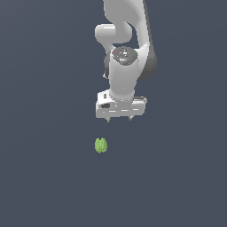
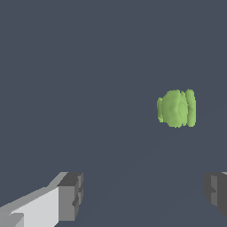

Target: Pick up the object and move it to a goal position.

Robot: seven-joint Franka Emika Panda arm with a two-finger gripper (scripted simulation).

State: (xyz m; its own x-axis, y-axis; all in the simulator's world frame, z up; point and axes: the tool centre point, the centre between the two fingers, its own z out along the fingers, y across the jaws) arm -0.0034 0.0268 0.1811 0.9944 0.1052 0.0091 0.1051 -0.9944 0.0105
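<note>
Small lime-green lumpy blob [image 1: 101, 145], ridged, a little taller than wide, resting alone on dark desk [image 1: 40, 177]. Claw [image 1: 119, 119] spread wide, empty, apart from it.

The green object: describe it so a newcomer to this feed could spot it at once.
In the exterior view, find the white arm and follow it down to the end effector. Below it, slightly toward the exterior view's left, sits the green object, untouched. It is a small lumpy lime-green blob, the only coloured thing on the plain dark surface.
</note>
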